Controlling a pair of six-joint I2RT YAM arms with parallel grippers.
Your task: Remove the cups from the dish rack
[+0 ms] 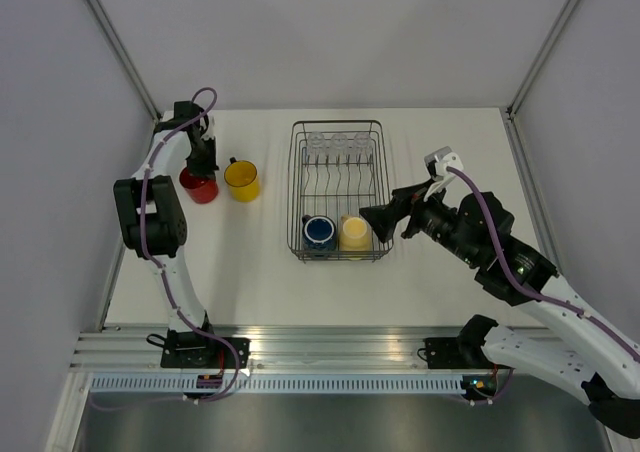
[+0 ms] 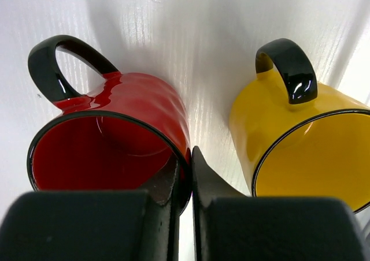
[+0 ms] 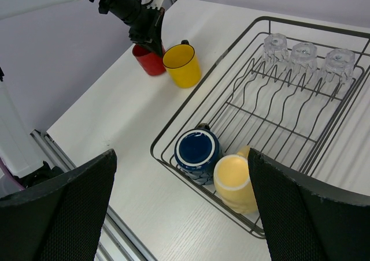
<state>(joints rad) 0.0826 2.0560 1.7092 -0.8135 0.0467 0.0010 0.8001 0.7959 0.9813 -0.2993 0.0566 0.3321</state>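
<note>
The dish rack (image 1: 340, 187) sits in the middle of the table (image 1: 450, 272). Three glass tumblers (image 1: 340, 142) stand upside down in a row at its far end. At its near end a blue mug (image 1: 320, 232) stands just left of a cream mug (image 1: 354, 232), which lies tilted. Two more mugs stand upright on the table to the left of the rack, well apart from it: a red mug (image 1: 199, 186) and, just beside it on the right, a yellow mug (image 1: 241, 179). The left gripper (image 2: 186, 157) is clamped on the red mug's rim, one finger inside and one outside. The right gripper (image 3: 181, 157) hangs by the rack's near right corner, close to the cream mug, its fingers spread wide apart and holding nothing.
</note>
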